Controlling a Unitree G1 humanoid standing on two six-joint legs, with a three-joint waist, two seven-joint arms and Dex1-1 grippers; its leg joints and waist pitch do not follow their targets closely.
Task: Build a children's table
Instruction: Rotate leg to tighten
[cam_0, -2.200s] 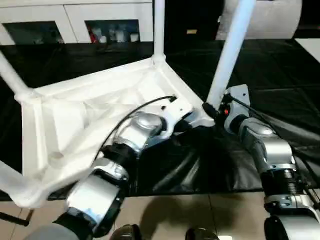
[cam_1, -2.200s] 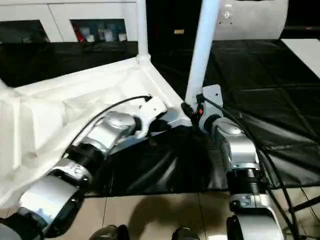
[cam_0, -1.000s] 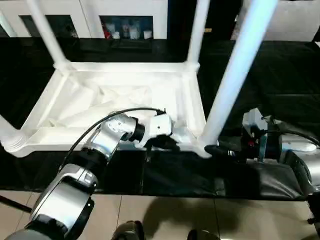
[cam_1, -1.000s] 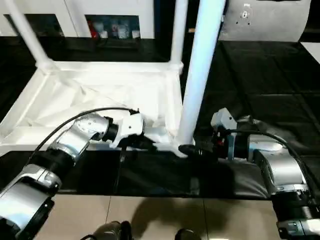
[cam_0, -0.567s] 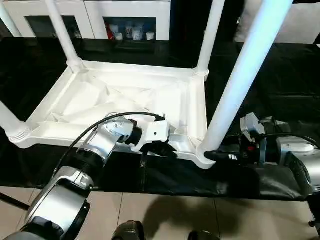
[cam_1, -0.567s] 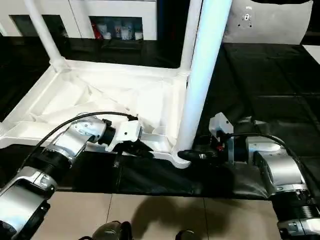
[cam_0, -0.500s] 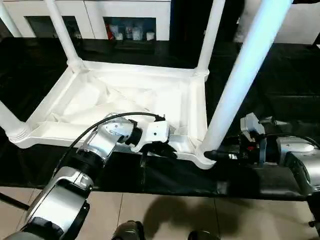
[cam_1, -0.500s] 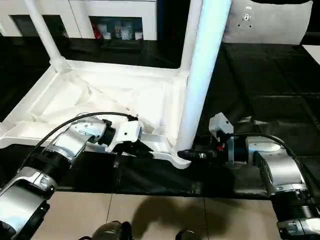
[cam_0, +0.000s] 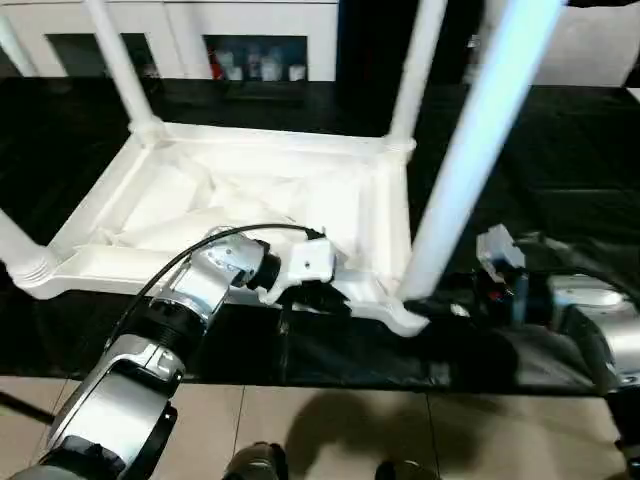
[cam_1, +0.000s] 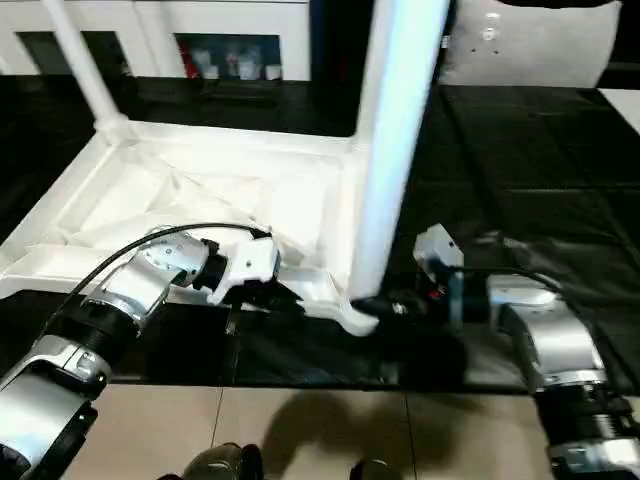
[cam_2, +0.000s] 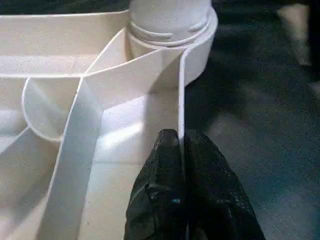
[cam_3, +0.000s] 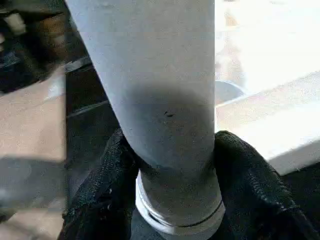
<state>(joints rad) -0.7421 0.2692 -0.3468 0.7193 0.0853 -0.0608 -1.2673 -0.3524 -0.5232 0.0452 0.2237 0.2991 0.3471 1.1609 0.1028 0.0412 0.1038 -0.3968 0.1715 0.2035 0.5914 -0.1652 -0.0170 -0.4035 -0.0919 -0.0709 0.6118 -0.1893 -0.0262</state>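
Observation:
The children's table (cam_0: 250, 195) lies upside down on the black worktable, white, ribbed underside up, with its legs standing in the corner sockets. My left gripper (cam_2: 181, 137) is shut on the thin wall of the table's near rim, close to the near right socket (cam_2: 170, 25). It shows in the head view too, as the left gripper (cam_0: 335, 297). My right gripper (cam_1: 378, 305) reaches in from the right. Its fingers (cam_3: 100, 185) press on both sides of the near right leg (cam_0: 475, 140), just above its ringed base.
Further legs rise at the far left (cam_0: 115, 60), far right (cam_0: 420, 60) and near left (cam_0: 15, 245). The black cover (cam_0: 560, 170) spreads right of the table and wrinkles at the front edge. White cabinets (cam_0: 250, 45) stand behind; tiled floor (cam_0: 330, 420) lies below.
My right gripper's fingers have closed in around the base of the near right leg. The left gripper keeps its pinch on the rim. The whole view has shifted slightly.

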